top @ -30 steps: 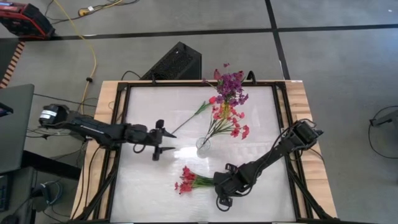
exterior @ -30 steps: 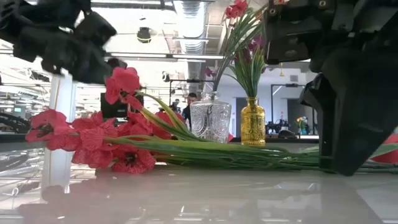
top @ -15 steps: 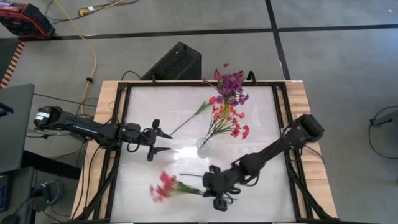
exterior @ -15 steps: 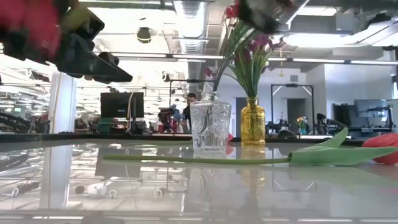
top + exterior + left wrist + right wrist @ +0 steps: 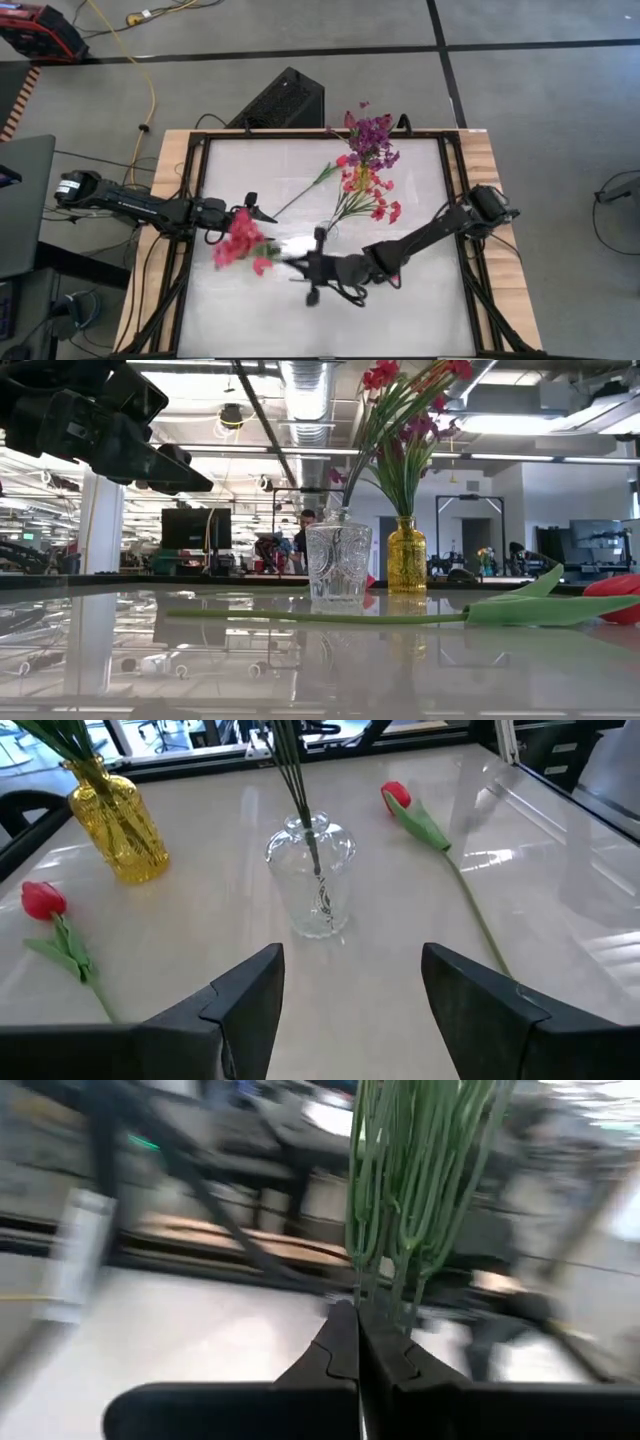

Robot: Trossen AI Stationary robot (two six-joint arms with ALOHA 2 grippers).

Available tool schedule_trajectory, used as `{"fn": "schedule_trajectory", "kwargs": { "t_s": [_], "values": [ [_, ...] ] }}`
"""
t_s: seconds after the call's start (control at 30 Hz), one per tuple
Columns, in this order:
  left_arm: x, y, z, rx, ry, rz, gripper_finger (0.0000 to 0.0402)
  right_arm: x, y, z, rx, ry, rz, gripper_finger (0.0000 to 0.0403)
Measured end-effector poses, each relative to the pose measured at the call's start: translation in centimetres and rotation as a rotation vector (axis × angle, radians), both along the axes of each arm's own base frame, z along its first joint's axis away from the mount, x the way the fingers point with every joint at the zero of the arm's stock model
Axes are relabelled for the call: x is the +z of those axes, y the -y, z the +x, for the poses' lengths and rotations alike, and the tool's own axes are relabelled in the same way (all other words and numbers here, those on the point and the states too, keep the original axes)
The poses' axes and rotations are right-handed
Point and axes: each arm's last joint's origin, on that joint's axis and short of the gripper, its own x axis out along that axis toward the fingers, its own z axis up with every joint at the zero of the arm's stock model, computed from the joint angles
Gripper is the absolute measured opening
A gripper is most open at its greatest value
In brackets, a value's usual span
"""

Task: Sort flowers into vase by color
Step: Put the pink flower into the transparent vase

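Jaws of the right gripper (image 5: pixel 300 266) are pinched on a blurred red bunch (image 5: pixel 241 245), its stems partly hidden, beside the spread left gripper (image 5: pixel 262 218) near the glass vase (image 5: pixel 312 885).

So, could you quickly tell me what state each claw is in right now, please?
Left claw: open, holding nothing, facing the clear glass vase.
Right claw: closed on the bunch of red flowers with green stalks, lifted above the table.
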Motion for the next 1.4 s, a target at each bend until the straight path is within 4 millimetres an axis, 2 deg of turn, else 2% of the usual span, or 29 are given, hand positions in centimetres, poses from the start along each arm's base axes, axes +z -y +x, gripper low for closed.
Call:
{"fn": "schedule_trajectory", "kwargs": {
  "t_s": [0.13, 0.37, 0.5, 0.7, 1.13, 1.4],
  "values": [
    [-0.2, 0.0, -0.1, 0.000, -0.020, 0.001, 0.0226, -0.3, 0.9, 0.2, -0.170, -0.018, -0.097, 0.0016],
    [-0.5, 0.0, -0.2, 0.000, -0.051, 0.006, 0.0226, 0.3, 2.2, 0.3, -0.314, 0.005, -0.144, 0.0016],
    [-0.5, 0.0, -0.2, 0.001, -0.054, 0.005, 0.0226, -0.6, 3.0, 0.2, -0.397, -0.010, -0.160, 0.0016],
    [-0.7, 0.0, -0.2, 0.003, -0.071, 0.003, 0.0226, -1.7, 4.0, -0.2, -0.424, 0.022, -0.159, 0.0016],
    [-0.7, 0.0, -0.2, 0.006, -0.078, -0.001, 0.0226, -2.8, 4.0, -0.8, -0.458, 0.039, -0.115, 0.0016],
    [-0.7, 0.0, -0.2, 0.006, -0.078, -0.001, 0.0226, -2.7, 3.9, -1.2, -0.561, 0.051, -0.107, 0.0041]
  ]
}}
